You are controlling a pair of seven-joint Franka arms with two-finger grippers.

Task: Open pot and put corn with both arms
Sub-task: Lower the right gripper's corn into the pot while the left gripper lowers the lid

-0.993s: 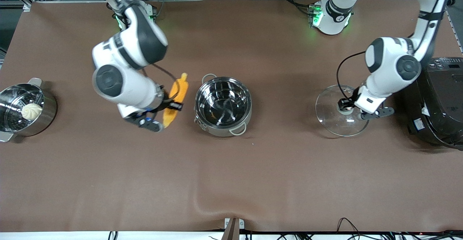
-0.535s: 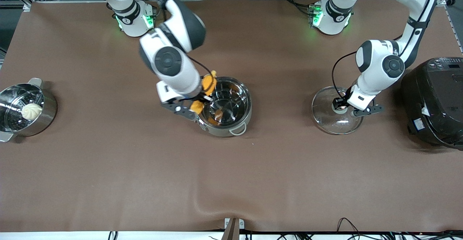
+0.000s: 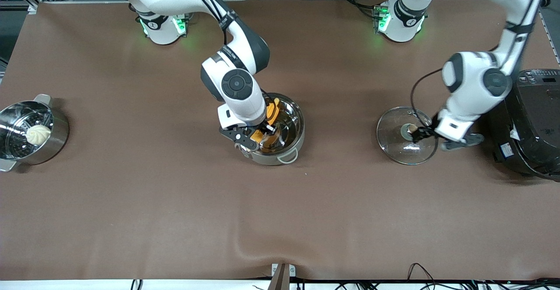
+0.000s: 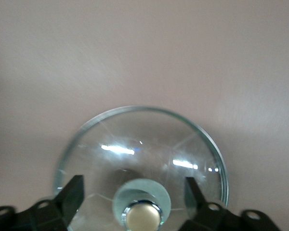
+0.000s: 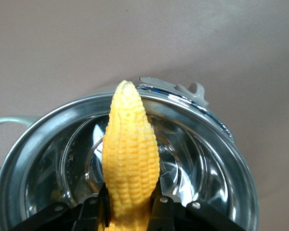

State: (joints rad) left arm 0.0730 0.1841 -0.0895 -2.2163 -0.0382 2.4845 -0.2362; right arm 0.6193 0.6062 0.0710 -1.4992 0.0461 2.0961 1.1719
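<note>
While the right gripper (image 3: 261, 133) clamps the corn cob (image 5: 130, 159) over the open stainless-steel pot (image 3: 292, 119) at table centre, the left gripper (image 4: 134, 199) hovers spread around the knob (image 4: 143, 216) of the glass lid (image 3: 407, 135), lying at the pot's 3 o'clock. At 9 o'clock, a steamer pot (image 3: 57, 141) holds a white bun (image 3: 38, 134).

Corn (image 5: 130, 159) — yellow, over open pot (image 3: 286, 148); lid (image 3: 407, 148) on table.
</note>
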